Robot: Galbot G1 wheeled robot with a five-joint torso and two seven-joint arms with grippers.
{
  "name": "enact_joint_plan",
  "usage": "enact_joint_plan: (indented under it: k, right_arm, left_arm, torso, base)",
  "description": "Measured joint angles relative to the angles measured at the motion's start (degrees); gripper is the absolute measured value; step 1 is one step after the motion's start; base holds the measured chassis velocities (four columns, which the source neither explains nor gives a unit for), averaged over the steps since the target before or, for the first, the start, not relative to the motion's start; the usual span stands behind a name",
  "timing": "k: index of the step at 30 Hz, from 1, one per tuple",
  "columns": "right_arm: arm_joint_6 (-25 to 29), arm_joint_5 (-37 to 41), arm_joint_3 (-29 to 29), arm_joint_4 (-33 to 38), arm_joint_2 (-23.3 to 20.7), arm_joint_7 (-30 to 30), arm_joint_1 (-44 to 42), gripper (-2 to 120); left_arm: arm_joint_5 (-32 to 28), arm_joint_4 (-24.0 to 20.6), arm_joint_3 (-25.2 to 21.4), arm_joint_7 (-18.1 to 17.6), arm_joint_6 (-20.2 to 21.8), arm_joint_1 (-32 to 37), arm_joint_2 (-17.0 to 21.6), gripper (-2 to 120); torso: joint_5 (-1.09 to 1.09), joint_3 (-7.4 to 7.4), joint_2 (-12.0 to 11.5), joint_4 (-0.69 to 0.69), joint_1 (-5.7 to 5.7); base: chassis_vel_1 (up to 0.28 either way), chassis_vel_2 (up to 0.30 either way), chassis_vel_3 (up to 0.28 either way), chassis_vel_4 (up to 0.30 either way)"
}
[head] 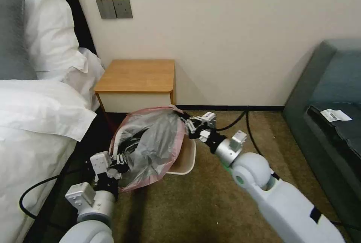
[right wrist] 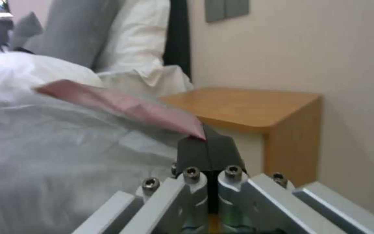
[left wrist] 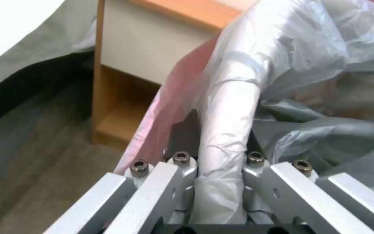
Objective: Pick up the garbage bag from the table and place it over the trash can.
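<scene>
The bag [head: 150, 145] is draped over the bin between the two hands, low over the carpet [head: 210, 205] and in front of the bench [head: 137, 76]. Its pink rim is stretched wide open. The left hand [head: 119, 159] is closed on the rim and on the bin's edge under the plastic, on the side by the bed [head: 34, 123]. In the left wrist view the white edge of the bin [left wrist: 232, 107], wrapped in grey plastic, runs up between the closed fingers [left wrist: 182, 136]. The right hand [head: 189, 123] pinches the pink rim on the far side, near the bench. In the right wrist view its dark fingers [right wrist: 208, 151] are shut tight on a corner of the pink band. The bin [head: 187, 158] sits on the carpet under the bag, and the bag hides most of it. The bench top is bare.
</scene>
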Motion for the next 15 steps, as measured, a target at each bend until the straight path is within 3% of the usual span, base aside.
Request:
enact_joint_plan:
  k: [6, 9, 15]
  right_arm:
    - [0.64, 0.11, 2.38, 0.44, -2.8, -0.84, -1.52, 0]
    - [1.03, 0.21, 3.77, 0.46, -3.73, -1.26, -2.57, 0]
    - [2.09, -0.49, 4.23, -0.68, -3.38, -1.83, -3.58, 0]
  left_arm:
    - [-5.84, -1.94, -0.12, -0.9, 0.91, -0.81, 0.08, 8]
    - [-11.52, -3.3, -0.63, -1.97, 1.81, -1.75, 0.42, 8]
    - [-19.93, -3.46, -1.29, -4.06, 3.02, -2.34, 0.86, 8]
  torso:
    - [0.0, 0.0, 0.0, 0.0, 0.0]
    - [0.0, 0.0, 0.0, 0.0, 0.0]
    - [0.0, 0.0, 0.0, 0.0, 0.0]
  base:
    - [0.0, 0.0, 0.0, 0.0]
    - [0.0, 0.0, 0.0, 0.0]
    - [0.0, 0.0, 0.0, 0.0]
